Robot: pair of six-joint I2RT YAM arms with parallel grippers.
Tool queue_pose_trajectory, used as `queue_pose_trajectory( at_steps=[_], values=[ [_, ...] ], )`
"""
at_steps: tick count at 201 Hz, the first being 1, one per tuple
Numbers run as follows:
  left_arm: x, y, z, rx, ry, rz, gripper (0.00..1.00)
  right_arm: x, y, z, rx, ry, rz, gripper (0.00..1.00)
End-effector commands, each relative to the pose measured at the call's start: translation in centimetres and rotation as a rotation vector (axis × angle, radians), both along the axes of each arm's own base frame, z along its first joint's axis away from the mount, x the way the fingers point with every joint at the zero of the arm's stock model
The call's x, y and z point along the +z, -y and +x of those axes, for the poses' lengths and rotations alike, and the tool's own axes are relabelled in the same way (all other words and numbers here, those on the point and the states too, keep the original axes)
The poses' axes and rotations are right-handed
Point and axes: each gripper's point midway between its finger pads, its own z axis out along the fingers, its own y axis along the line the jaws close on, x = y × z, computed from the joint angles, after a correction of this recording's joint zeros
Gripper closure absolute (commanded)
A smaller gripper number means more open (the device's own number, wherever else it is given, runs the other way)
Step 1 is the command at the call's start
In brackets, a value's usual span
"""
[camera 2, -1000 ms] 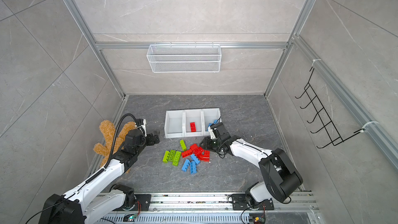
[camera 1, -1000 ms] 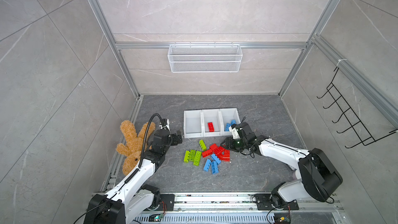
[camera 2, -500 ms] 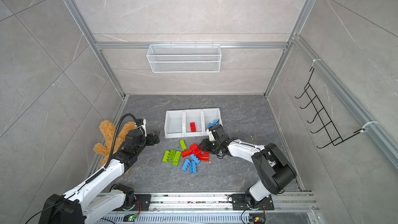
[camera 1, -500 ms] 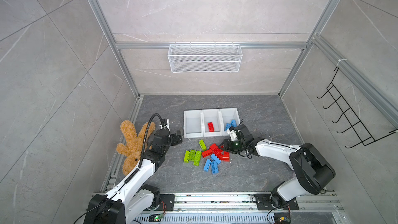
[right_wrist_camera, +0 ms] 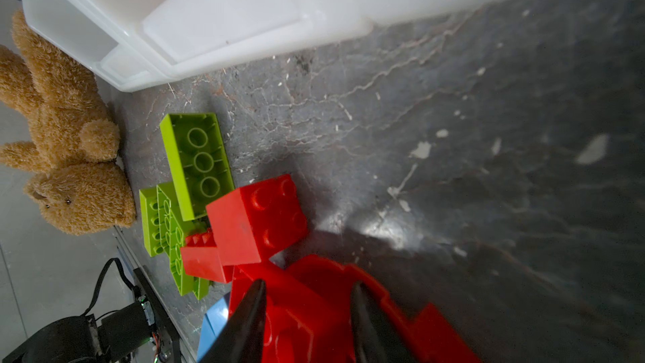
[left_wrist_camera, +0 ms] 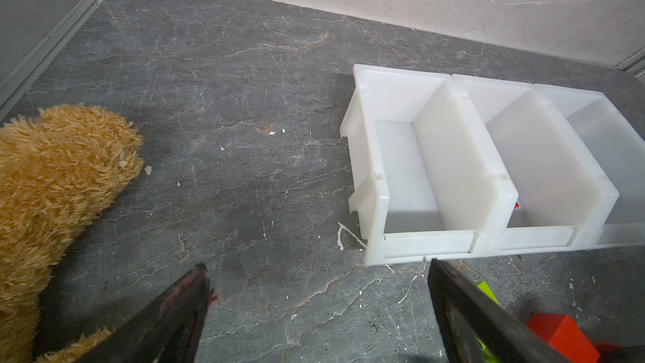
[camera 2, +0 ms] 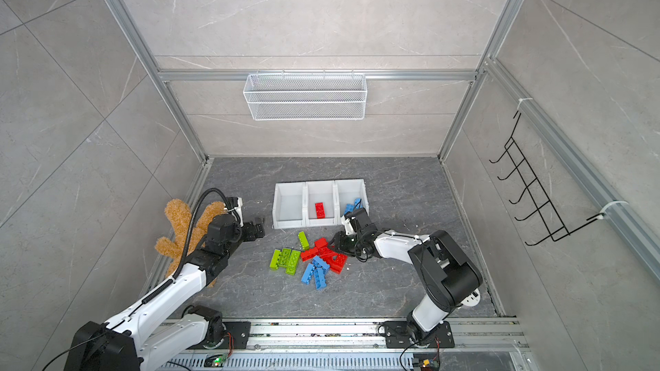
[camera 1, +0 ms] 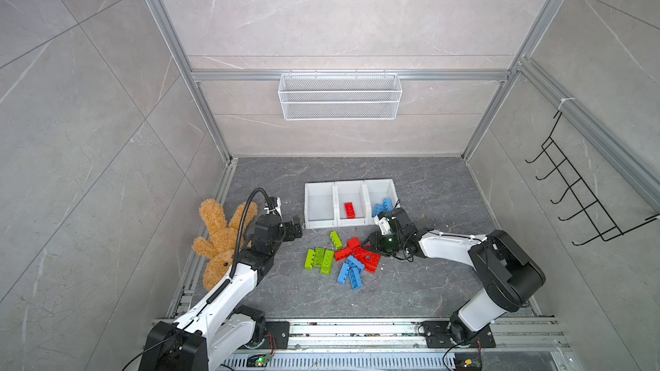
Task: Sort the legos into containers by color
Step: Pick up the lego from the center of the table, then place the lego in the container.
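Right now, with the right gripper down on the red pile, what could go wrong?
The right gripper straddles a red piece; lifting could drag or knock the square red brick right beside it. The bin holding blue bricks is nearest this arm; the red piece might drop there, not in the middle bin.

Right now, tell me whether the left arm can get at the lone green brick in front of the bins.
Probably yes. The left pincer hangs open near the green brick, with only bare floor between them; the right pincer is down at the red bricks, off that path.
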Motion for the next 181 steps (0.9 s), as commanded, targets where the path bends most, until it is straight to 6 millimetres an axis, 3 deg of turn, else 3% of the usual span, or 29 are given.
queue_pose_trajectory(
  at_steps=[1, 15, 109, 148, 181],
  values=[
    [1.6, 0.2, 0.4, -0.005, 0.046, -0.001, 0.01, -0.5, -0.1, -0.7, 0.008, -0.023, -0.001, 0.63],
    [1.7, 0.2, 0.4, -0.004, 0.048, -0.003, 0.0, 0.2, -0.2, -0.5, 0.003, -0.009, 0.008, 0.68],
    [1.6, 0.2, 0.4, -0.004, 0.043, -0.004, 0.01, 7.5, -0.5, 2.5, 0.063, 0.117, -0.068, 0.72],
    [1.9, 0.1, 0.3, -0.001, 0.051, -0.005, 0.01, 10.4, -1.3, 7.1, 0.075, 0.196, -0.11, 0.72],
    [1.8, 0.2, 0.3, -0.004, 0.05, -0.01, 0.01, 10.3, -1.1, 11.5, 0.055, 0.249, -0.242, 0.72]
  ],
)
